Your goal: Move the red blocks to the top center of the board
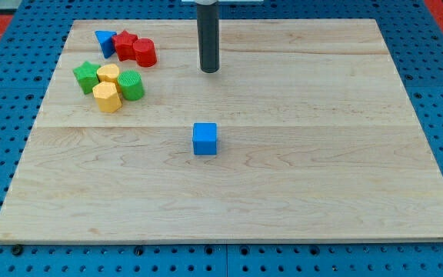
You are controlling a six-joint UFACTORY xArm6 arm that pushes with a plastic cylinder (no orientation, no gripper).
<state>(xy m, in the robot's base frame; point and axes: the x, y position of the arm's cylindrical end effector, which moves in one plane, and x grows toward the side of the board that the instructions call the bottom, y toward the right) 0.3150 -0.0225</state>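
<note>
Camera view: my tip (pixel 209 71) right of red blocks (pixel 135 49).

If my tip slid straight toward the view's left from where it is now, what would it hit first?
Probably the red cylinder block, with the red star-like block just behind it; my tip sits slightly lower in view, so it may only graze it.

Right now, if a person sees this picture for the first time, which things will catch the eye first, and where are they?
First, the dark rod coming down at the view's top centre, my tip resting on bare wood, touching no block. Next, a tight cluster at the top left: a blue triangle, a red star-like block and a red cylinder, with green and yellow blocks just below. Last, a lone blue cube near the board's middle.
</note>
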